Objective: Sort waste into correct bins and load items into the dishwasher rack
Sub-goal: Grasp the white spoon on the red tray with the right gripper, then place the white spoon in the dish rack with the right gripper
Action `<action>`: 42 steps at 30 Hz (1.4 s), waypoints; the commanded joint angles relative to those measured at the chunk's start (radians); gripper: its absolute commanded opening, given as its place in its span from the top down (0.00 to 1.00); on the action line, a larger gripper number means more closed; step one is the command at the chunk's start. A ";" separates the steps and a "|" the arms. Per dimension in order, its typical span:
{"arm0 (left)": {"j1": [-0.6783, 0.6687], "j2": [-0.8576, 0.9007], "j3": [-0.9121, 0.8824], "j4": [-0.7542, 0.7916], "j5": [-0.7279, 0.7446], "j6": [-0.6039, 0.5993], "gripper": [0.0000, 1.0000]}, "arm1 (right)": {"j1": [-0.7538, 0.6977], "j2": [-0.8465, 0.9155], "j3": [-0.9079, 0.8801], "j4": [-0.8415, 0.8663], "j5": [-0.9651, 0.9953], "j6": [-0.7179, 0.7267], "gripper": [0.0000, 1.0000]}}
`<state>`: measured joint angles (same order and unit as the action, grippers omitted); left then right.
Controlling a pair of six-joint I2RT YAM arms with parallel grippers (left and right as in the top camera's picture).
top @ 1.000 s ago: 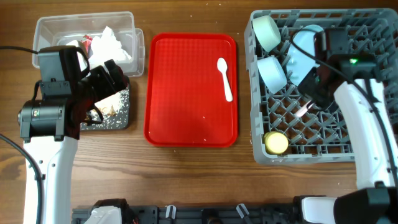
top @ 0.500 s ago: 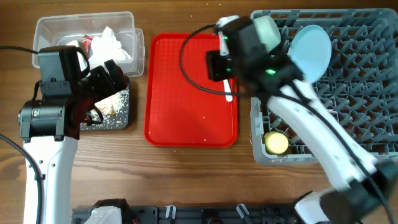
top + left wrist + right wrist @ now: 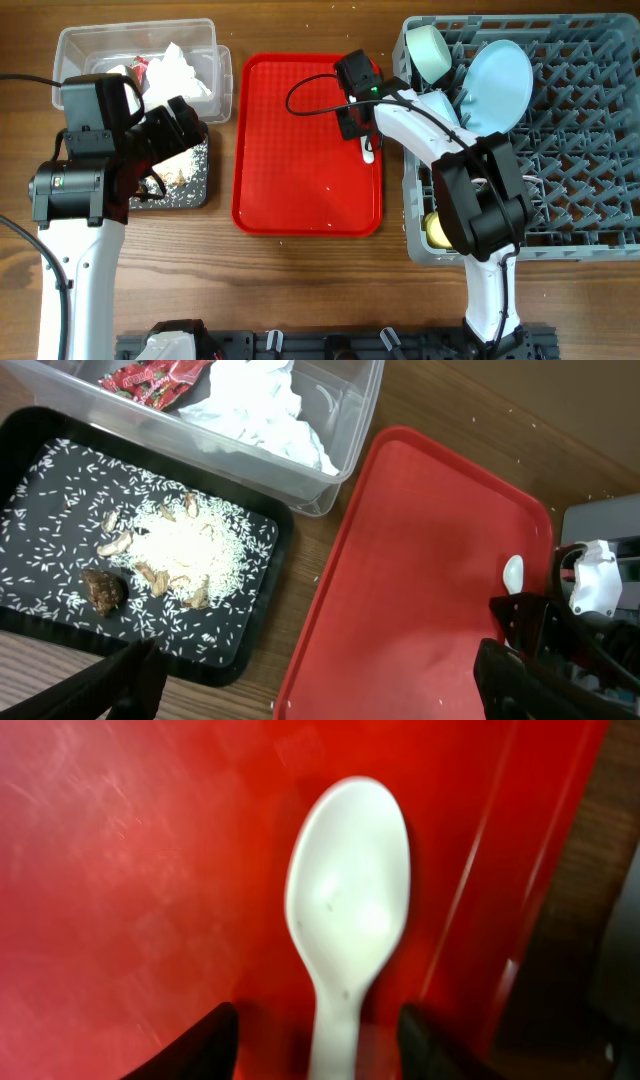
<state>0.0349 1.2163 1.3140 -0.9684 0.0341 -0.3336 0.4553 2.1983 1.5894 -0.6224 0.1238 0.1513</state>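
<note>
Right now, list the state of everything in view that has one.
spoon: flat on red tray, ungripped
right end effector: open, straddling spoon handle
left end effector: open, empty
plate: leaning in rack
bowl: tipped in rack
clear tub: holds napkin, wrapper
black tray: holds food scraps

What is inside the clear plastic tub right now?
A crumpled white napkin and a small red wrapper lie in the clear tub. Anything beneath the napkin is covered.
</note>
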 commanded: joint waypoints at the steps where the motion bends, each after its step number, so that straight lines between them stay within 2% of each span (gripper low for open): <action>1: 0.007 0.001 0.015 0.002 -0.010 0.019 0.00 | 0.005 0.055 0.016 -0.008 -0.069 -0.018 0.60; 5: 0.007 0.001 0.015 0.002 -0.010 0.019 0.00 | 0.005 0.056 0.017 -0.082 -0.134 0.008 0.96; 10: 0.007 0.001 0.015 0.002 -0.010 0.019 0.00 | 0.006 -0.053 0.017 -0.189 -0.160 0.015 0.96; 15: 0.007 0.001 0.015 0.002 -0.010 0.019 0.00 | 0.005 -0.465 0.017 -0.301 -0.169 0.017 0.96; 16: 0.007 0.001 0.015 0.002 -0.010 0.019 0.00 | -0.001 -0.562 0.017 -0.328 -0.124 0.062 0.96; 17: 0.007 0.001 0.015 0.002 -0.010 0.019 0.00 | -0.011 -0.630 0.017 -0.361 -0.050 0.124 0.96; 19: 0.007 0.001 0.015 0.002 -0.010 0.019 0.00 | -0.079 -0.771 0.016 -0.492 0.216 0.392 0.96; 21: 0.007 0.001 0.015 0.002 -0.010 0.019 0.00 | -0.167 -0.816 -0.009 -0.576 0.401 0.617 0.96; 22: 0.007 0.001 0.015 0.002 -0.010 0.019 0.00 | -0.217 -0.818 -0.040 -0.599 0.427 0.698 0.96; 25: 0.007 0.001 0.015 0.002 -0.010 0.019 0.00 | -0.352 -0.785 -0.333 -0.585 0.352 1.107 0.94; 27: 0.007 0.001 0.015 0.002 -0.010 0.019 0.00 | -0.358 -0.785 -0.411 -0.551 0.318 1.151 0.88; 28: 0.007 0.001 0.015 0.002 -0.010 0.019 0.00 | -0.358 -0.785 -0.434 -0.533 0.315 1.151 0.85; 29: 0.007 0.001 0.015 0.002 -0.010 0.019 0.00 | -0.358 -0.784 -0.448 -0.518 0.311 1.149 0.71; 30: 0.007 0.001 0.015 0.002 -0.010 0.019 0.00 | -0.358 -0.784 -0.449 -0.513 0.311 1.149 0.43; 31: 0.007 0.001 0.015 0.002 -0.010 0.019 0.00 | -0.358 -0.785 -0.449 -0.502 0.306 1.139 0.23; 34: 0.007 0.001 0.015 0.002 -0.010 0.019 0.00 | -0.358 -0.785 -0.440 -0.409 0.221 0.927 0.04; 37: 0.007 0.001 0.015 0.002 -0.010 0.019 0.00 | -0.357 -0.834 -0.323 -0.331 0.020 0.499 0.03; 39: 0.007 0.001 0.015 0.002 -0.010 0.019 0.00 | -0.357 -0.883 -0.246 -0.330 -0.090 0.301 0.01; 40: 0.007 0.001 0.015 0.002 -0.010 0.019 0.00 | -0.354 -0.907 -0.220 -0.330 -0.140 0.227 0.00; 42: 0.007 0.001 0.015 0.002 -0.010 0.019 0.00 | -0.341 -0.949 -0.207 -0.333 -0.188 0.186 0.00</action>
<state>0.0349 1.2163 1.3144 -0.9661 0.0341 -0.3336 0.0998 1.3163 1.3430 -0.9520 0.0696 0.5331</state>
